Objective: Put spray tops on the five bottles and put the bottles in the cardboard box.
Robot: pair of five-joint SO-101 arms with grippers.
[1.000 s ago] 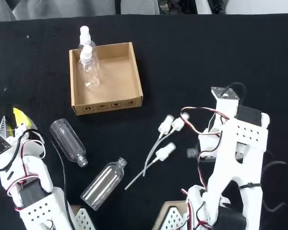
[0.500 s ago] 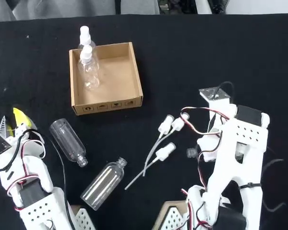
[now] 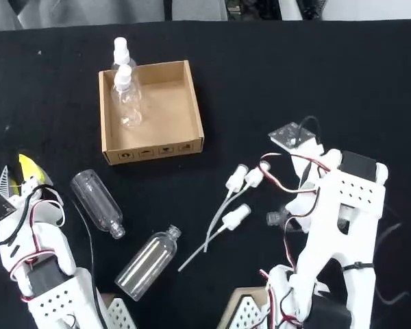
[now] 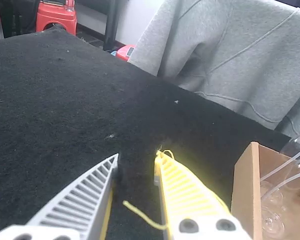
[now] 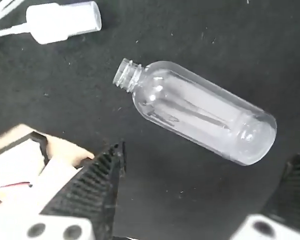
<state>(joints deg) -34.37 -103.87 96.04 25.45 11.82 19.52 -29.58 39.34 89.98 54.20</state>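
Observation:
The cardboard box (image 3: 166,113) stands at the back left. One capped bottle (image 3: 127,96) stands inside it and a second capped bottle (image 3: 121,51) stands there too. Two uncapped bottles (image 3: 96,202) (image 3: 147,259) lie on the black table in front of the box. Three spray tops (image 3: 236,179) (image 3: 255,176) (image 3: 234,217) lie at mid-table. A third uncapped bottle (image 5: 200,112) lies under the right arm (image 3: 339,219); only its neck (image 3: 274,218) sticks out in the high view. My right gripper (image 5: 208,156) hangs open over this bottle. My left gripper (image 4: 137,159) is mostly shut at the table's front left, holding nothing.
The box's corner (image 4: 245,180) rises ahead of the left gripper. One spray top (image 5: 65,22) lies close to the third bottle's neck. Grey cloth (image 4: 230,55) hangs behind the table's far edge. Bare black table lies at the back right.
The top of the right arm has swung leftward, toward the spray tops. The left arm, bottles and tops have not moved.

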